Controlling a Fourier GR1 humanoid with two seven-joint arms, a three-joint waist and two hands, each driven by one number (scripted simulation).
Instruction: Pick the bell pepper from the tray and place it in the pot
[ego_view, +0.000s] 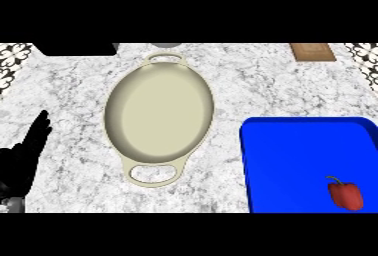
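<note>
Left hand (26, 150) rests at the view's left edge, fingers straight and up, holding nothing. Small red bell pepper (345, 195) lies on the blue rectangular tray (295, 150), well apart, to the right of the cream oval two-handled pot (159, 112); tray cut off at right.

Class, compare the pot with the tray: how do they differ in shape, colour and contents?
The pot is oval and cream with loop handles at both ends; the tray is rectangular, blue and has no handles. The pot holds nothing, while the tray carries a red bell pepper. Both sit flat on the marble counter.
</note>
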